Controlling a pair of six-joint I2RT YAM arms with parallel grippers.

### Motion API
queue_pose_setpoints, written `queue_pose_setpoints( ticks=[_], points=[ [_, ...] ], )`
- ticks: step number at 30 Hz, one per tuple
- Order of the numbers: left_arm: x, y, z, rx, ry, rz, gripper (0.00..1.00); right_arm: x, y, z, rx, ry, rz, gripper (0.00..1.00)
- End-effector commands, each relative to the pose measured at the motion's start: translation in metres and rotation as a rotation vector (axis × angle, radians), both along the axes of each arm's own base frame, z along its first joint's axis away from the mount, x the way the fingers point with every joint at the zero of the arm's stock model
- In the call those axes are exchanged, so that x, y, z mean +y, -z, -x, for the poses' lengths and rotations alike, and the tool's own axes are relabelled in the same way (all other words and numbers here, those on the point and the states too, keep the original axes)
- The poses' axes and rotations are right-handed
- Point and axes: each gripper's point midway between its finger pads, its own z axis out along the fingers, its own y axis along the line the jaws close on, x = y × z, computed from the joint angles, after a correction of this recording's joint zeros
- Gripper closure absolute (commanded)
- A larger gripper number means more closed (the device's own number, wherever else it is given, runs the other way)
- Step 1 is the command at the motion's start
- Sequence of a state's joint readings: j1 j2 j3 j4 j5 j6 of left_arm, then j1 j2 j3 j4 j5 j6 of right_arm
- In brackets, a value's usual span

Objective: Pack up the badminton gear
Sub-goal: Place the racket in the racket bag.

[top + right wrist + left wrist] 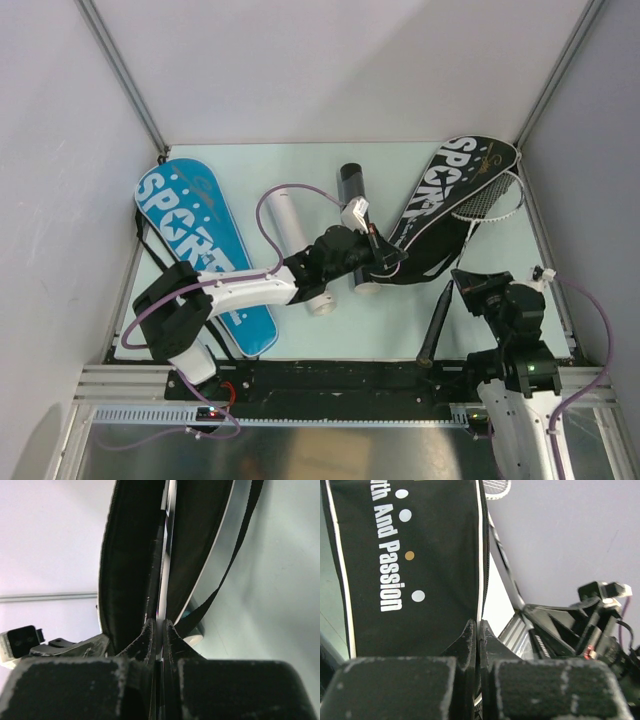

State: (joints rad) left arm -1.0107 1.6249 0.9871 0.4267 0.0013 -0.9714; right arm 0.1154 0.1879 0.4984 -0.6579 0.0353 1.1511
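The black "SPORT" racket cover (450, 195) lies at the back right with its near end open. A silver-framed racket (492, 205) sticks partly out of it, its black handle (437, 320) pointing toward the near edge. My left gripper (385, 262) is shut on the cover's white-piped edge (479, 580). My right gripper (463, 280) is shut on the racket's thin shaft (167, 555), which runs into the open cover (130, 555). The blue "SPORT" cover (195, 250) lies flat at the left. A white tube (300, 255) and a black tube (352, 190) lie mid-table.
The cover's black strap (235, 555) hangs loose over the table on the right. The right arm (580, 625) sits close beside the left gripper (479, 627). Grey walls close in the table on three sides. The left arm's purple cable (270, 215) loops over the white tube.
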Motion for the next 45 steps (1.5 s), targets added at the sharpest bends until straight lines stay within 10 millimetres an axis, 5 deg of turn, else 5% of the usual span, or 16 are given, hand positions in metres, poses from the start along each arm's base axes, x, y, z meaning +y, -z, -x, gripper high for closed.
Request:
queue_pose_setpoints(
  ticks=[1,14,27,38,45],
  points=[
    [-0.005,-0.047,0.015,-0.064,0.073,0.145,1.00,0.018,-0.030,-0.013,-0.203,-0.129,0.000,1.00],
    [-0.015,-0.034,0.032,-0.083,0.183,0.163,1.00,0.007,-0.006,-0.036,-0.184,-0.121,0.027,1.00],
    [-0.018,-0.008,0.048,-0.104,0.262,0.128,1.00,-0.012,-0.010,-0.090,-0.200,-0.073,0.017,1.00],
    [-0.018,-0.012,0.060,-0.090,0.287,0.176,1.00,-0.044,-0.002,-0.142,-0.212,0.099,0.042,1.00],
    [-0.021,-0.015,0.071,-0.091,0.307,0.190,1.00,-0.048,0.002,-0.168,-0.204,0.172,0.048,1.00]
  ],
)
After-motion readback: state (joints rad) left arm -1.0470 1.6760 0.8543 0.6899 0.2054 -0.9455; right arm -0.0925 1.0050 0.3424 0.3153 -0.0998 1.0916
